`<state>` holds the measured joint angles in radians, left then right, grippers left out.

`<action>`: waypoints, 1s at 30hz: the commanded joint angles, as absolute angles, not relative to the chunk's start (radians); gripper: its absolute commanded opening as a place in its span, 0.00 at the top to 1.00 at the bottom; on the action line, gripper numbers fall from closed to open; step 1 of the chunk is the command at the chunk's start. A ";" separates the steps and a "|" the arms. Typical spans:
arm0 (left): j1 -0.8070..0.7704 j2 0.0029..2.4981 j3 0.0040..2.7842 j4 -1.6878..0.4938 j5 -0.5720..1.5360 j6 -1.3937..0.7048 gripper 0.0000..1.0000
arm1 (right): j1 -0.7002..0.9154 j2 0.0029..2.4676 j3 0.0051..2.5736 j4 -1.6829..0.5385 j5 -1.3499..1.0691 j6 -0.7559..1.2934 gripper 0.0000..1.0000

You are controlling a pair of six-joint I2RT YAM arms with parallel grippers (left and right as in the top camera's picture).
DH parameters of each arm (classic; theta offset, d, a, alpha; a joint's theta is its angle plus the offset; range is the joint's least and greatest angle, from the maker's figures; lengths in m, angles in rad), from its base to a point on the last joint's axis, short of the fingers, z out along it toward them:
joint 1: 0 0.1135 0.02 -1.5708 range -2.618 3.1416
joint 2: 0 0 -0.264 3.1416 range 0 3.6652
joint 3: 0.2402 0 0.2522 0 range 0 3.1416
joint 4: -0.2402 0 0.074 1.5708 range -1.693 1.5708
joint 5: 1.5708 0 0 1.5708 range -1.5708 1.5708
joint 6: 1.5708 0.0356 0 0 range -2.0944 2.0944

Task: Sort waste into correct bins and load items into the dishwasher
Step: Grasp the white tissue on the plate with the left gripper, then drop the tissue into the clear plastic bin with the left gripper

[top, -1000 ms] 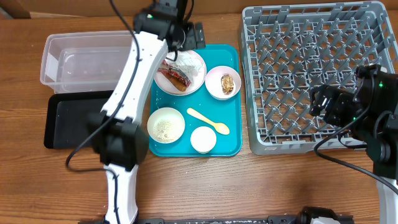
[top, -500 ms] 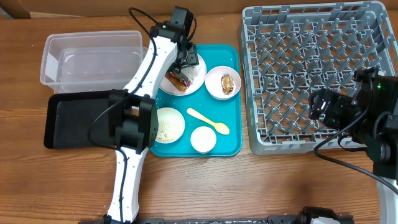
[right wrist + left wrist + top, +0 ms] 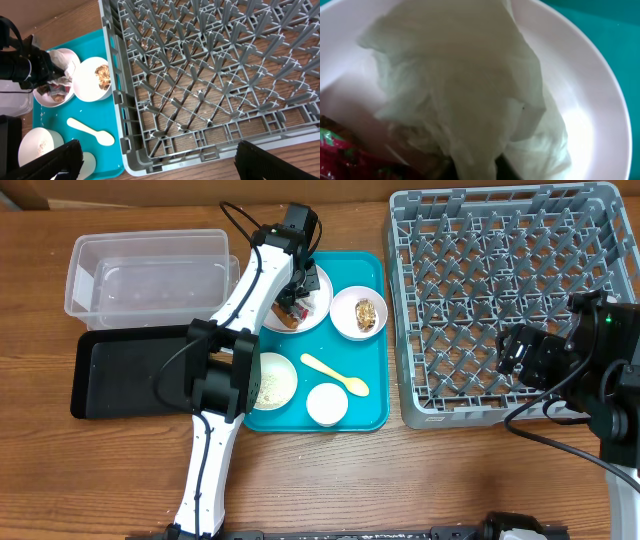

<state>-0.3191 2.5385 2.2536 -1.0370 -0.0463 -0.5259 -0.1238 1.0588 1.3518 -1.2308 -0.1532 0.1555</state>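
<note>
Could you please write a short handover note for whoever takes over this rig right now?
Left gripper: low over the plate, at the white tissue; open or shut unclear. Right gripper: open, above the rack's near side.
On the teal tray: plate with white tissue, red wrapper and sausage; bowl with food lump; rice bowl; cup; spoon.
Done: nothing sorted or loaded; clear tub, black tray and rack show nothing inside.
Left: bin all waste, then rack the dishes.

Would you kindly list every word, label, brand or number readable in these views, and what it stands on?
No text is readable anywhere.
The red wrapper on the white plate shows a green printed patch, too blurred to read.
</note>
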 commanded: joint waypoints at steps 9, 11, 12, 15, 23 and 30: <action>-0.323 2.582 2.643 -1.304 0.080 -0.481 0.96 | -0.124 1.058 1.374 -1.229 -0.159 0.149 0.00; -0.320 2.582 2.775 -1.387 0.087 -0.471 0.96 | -0.124 1.058 1.374 -1.229 -0.159 0.149 0.00; -0.319 2.582 2.831 -1.425 0.086 -0.466 0.96 | -0.124 1.058 1.374 -1.229 -0.159 0.149 0.00; -0.309 2.582 3.004 -1.548 0.087 -0.431 0.96 | -0.124 1.058 1.374 -1.229 -0.159 0.149 0.00; -0.186 2.526 3.141 -1.690 0.101 -0.381 0.96 | -0.124 1.058 1.374 -1.234 -0.159 0.149 0.00; 0.013 2.506 3.102 -1.690 0.067 -0.380 0.96 | -0.124 1.058 1.374 -1.241 -0.159 0.150 0.00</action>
<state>-0.0509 2.5484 3.1161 -1.6844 0.0933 -0.4076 -0.1238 1.0595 1.3518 -1.2430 -0.1532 0.1555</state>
